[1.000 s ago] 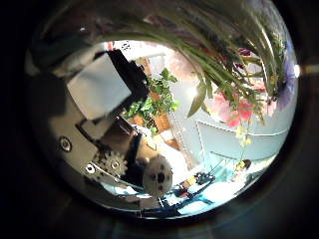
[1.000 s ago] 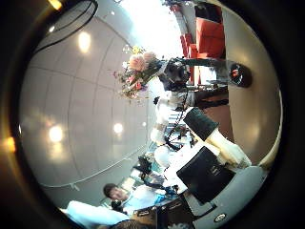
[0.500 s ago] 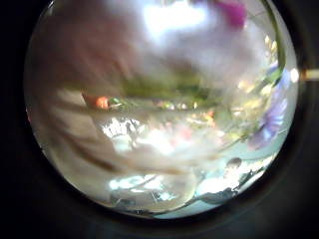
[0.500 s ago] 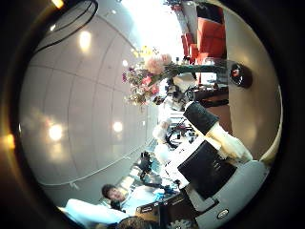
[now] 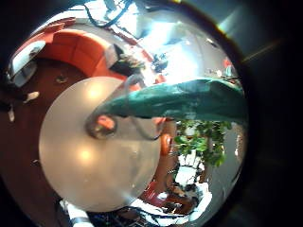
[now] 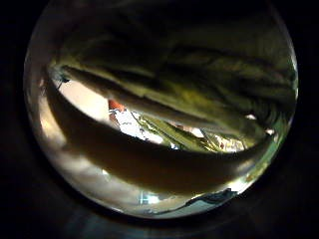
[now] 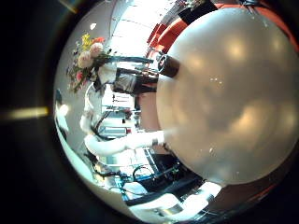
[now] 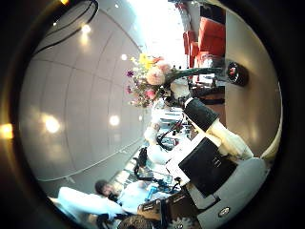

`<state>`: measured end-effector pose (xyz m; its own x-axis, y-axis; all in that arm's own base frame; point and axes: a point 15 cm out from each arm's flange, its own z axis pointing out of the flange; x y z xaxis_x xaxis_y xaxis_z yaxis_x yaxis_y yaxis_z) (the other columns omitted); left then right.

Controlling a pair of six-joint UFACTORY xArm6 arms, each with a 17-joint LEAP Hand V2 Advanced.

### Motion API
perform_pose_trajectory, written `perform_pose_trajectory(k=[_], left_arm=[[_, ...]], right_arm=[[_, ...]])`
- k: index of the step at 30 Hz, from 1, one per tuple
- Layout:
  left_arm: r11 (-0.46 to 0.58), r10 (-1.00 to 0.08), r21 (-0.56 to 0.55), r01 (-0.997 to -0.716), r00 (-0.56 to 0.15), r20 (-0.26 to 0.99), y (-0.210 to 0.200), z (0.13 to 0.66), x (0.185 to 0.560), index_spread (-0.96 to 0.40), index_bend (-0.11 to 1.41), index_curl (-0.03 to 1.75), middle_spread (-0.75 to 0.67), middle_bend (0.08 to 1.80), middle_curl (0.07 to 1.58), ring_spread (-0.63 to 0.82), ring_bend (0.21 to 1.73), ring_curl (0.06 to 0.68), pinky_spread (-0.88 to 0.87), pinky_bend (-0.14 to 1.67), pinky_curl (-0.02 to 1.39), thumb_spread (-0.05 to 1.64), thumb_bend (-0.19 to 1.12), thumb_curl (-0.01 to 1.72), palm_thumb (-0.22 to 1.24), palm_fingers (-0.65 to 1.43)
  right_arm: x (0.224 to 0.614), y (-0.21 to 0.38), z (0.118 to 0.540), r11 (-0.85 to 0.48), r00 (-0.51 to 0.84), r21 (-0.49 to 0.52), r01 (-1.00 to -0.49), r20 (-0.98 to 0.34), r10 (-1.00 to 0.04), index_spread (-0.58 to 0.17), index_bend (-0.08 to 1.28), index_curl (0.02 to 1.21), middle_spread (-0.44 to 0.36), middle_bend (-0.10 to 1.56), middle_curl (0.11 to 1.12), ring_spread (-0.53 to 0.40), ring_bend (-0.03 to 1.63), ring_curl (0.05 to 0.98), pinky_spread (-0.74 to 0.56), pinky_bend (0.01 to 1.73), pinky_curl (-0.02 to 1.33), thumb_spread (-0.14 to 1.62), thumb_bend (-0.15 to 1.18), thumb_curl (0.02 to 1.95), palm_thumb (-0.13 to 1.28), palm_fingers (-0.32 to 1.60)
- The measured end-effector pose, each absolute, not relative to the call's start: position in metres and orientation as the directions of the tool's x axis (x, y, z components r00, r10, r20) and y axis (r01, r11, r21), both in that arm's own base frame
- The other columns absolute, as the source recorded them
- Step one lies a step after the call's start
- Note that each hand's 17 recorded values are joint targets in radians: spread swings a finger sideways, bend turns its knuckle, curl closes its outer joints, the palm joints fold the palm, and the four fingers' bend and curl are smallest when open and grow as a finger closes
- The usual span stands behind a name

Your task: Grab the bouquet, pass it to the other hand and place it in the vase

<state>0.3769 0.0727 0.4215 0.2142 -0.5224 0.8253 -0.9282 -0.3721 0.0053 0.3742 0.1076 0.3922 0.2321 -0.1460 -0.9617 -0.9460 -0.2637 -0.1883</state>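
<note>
While the bouquet (image 8: 150, 76) is held up by the left hand (image 8: 179, 88), its fingers are hidden; the right hand's fingers cannot be judged.

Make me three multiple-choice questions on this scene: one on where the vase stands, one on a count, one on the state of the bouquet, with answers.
1. Where does the vase stand?
A. On the round table
B. On the floor
C. In the right hand

2. How many vases are in view?
A. Three
B. One
C. Two

3. What state is the bouquet in?
A. Lying flat on the table
B. Dropped on the floor
C. Held up by a hand, blooms well clear of the vase

Answers:
1 A: the vase stands near the edge of the round table.
2 B: both right palm views show a single vase.
3 C: the left hand grips the bouquet, its stems pointing at the vase.
</note>
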Motion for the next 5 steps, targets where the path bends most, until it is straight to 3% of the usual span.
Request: perform_pose_trajectory(k=[3, 5], left_arm=[[-0.425, -0.564, 0.064, -0.903, 0.32, 0.761, 0.09, 0.407, 0.373, 0.21, 0.17, 0.35, 0.61, 0.16, 0.24, 0.7, 0.47, 0.147, 0.62, 0.17, 0.3, 0.86, -0.03, 0.34, 0.07, -0.09], [-0.44, -0.585, 0.071, -0.895, 0.346, 0.734, 0.099, 0.405, 0.375, 0.22, 0.17, 0.35, 0.61, 0.16, 0.23, 0.71, 0.46, 0.15, 0.62, 0.18, 0.29, 0.86, -0.03, 0.34, 0.07, -0.09]], right_arm=[[0.369, 0.109, 0.392, -0.284, 0.238, -0.187, -0.94, -0.959, -0.155, -0.329, 0.2, 0.41, -0.008, 0.18, 0.31, 0.086, 0.27, 0.227, 0.44, 0.25, 0.26, 1.01, -0.02, 0.55, 0.8, 0.38], [0.369, 0.109, 0.393, -0.285, 0.238, -0.188, -0.94, -0.959, -0.156, -0.33, 0.2, 0.41, -0.006, 0.18, 0.31, 0.088, 0.26, 0.227, 0.44, 0.25, 0.26, 1.01, -0.02, 0.55, 0.8, 0.39]])
